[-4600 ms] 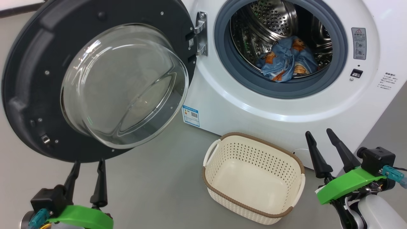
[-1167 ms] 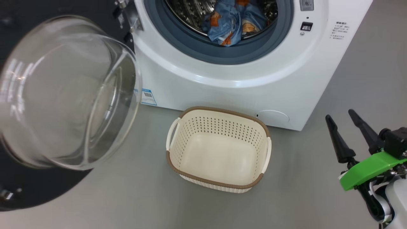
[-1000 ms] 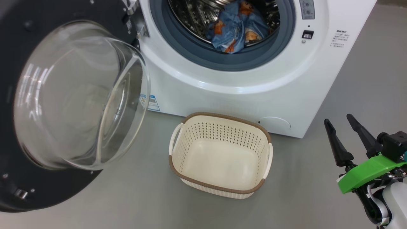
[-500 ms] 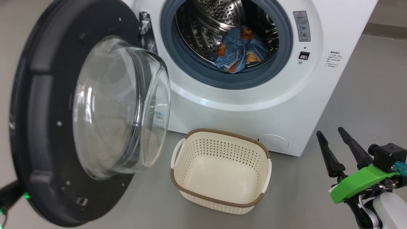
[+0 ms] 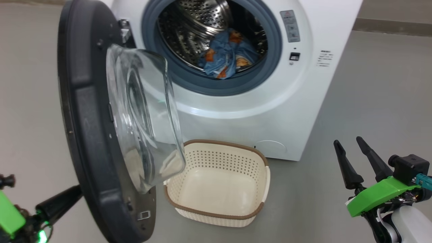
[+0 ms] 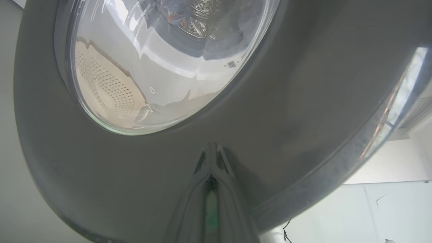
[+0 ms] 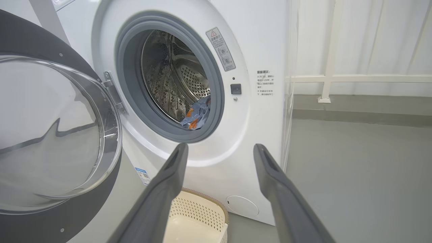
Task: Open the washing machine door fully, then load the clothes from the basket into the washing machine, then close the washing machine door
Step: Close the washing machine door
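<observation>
Head view: door (image 5: 87, 135) half-open, likely stiff and heavy; clothes (image 5: 226, 55) in drum (image 5: 189, 30); basket (image 5: 222, 143) empty.
Left wrist view: left gripper (image 6: 211, 148) closed, tips against door's outer ring (image 6: 287, 101); push there, off the fragile glass (image 6: 152, 67).
Right wrist view: right gripper (image 7: 220, 145) wide, empty.

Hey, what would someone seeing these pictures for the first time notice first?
The big black-ringed door with its bulging glass stands partly open at the left of the head view, the shut left gripper touching its outer face. Behind it, blue printed clothes lie inside the washer, and the empty basket sits just in front of it.
</observation>
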`<state>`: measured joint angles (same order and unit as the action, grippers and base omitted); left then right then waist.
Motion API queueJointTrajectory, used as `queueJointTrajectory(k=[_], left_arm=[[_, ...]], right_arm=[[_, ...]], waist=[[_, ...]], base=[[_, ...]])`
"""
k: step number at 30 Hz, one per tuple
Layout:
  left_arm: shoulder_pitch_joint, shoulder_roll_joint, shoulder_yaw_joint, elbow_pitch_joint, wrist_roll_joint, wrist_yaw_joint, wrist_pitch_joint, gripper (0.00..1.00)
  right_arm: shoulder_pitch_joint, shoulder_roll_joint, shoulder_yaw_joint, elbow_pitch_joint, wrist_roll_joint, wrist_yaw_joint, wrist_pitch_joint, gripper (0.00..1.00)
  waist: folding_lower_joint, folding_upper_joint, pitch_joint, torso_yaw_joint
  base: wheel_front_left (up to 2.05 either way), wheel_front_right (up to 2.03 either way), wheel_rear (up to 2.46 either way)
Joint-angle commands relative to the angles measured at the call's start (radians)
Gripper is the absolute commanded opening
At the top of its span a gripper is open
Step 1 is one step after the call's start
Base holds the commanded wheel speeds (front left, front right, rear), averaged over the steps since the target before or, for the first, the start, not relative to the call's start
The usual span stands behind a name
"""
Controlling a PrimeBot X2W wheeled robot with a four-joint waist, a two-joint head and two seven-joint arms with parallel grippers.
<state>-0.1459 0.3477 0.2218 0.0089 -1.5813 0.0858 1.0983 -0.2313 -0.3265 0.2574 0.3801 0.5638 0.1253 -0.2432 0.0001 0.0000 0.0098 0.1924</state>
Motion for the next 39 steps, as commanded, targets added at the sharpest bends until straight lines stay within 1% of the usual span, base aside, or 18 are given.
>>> queueJointTrajectory(k=[1, 7, 14, 20, 24, 31, 39], left_arm=[[-0.042, 0.009, 0.014, -0.048, 0.007, 0.005, -0.003, 0.00], [-0.062, -0.032, -0.018, -0.080, 0.024, 0.007, -0.029, 0.00], [-0.106, -0.085, -0.041, -0.094, 0.057, 0.018, -0.093, 0.00], [-0.150, -0.121, -0.061, -0.078, 0.087, 0.010, -0.142, 0.00], [-0.185, -0.135, -0.064, -0.060, 0.107, 0.000, -0.175, 0.00], [-0.262, -0.161, -0.069, -0.013, 0.139, -0.022, -0.239, 0.00], [-0.346, -0.179, -0.062, 0.070, 0.154, -0.058, -0.294, 0.00]], right_arm=[[-0.017, -0.010, 0.016, -0.014, 0.008, 0.005, -0.014, 1.00], [-0.027, -0.003, 0.011, -0.011, 0.005, 0.005, -0.017, 1.00], [-0.031, 0.005, 0.007, -0.015, 0.004, 0.005, -0.018, 1.00], [-0.035, 0.016, -0.001, -0.025, 0.000, 0.005, -0.018, 1.00], [-0.036, 0.025, -0.008, -0.029, -0.002, 0.005, -0.018, 1.00], [-0.044, 0.039, -0.016, -0.038, -0.005, 0.005, -0.018, 1.00], [-0.048, 0.052, -0.031, -0.044, -0.012, 0.005, -0.018, 1.00]], waist=[[-0.0001, 0.0000, 0.006, -0.039], [-0.0001, 0.0000, 0.014, -0.120], [-0.0001, 0.0000, 0.021, -0.214], [-0.0001, 0.0000, 0.039, -0.292], [-0.0001, 0.0000, 0.056, -0.336], [-0.0001, 0.0000, 0.089, -0.389], [-0.0001, 0.0000, 0.116, -0.396]], base=[[0.00, 0.00, 0.00], [0.00, 0.00, 0.00], [0.00, 0.00, 0.00], [0.00, 0.00, 0.00], [0.00, 0.00, 0.00], [0.00, 0.00, 0.00], [0.00, 0.00, 0.00]])
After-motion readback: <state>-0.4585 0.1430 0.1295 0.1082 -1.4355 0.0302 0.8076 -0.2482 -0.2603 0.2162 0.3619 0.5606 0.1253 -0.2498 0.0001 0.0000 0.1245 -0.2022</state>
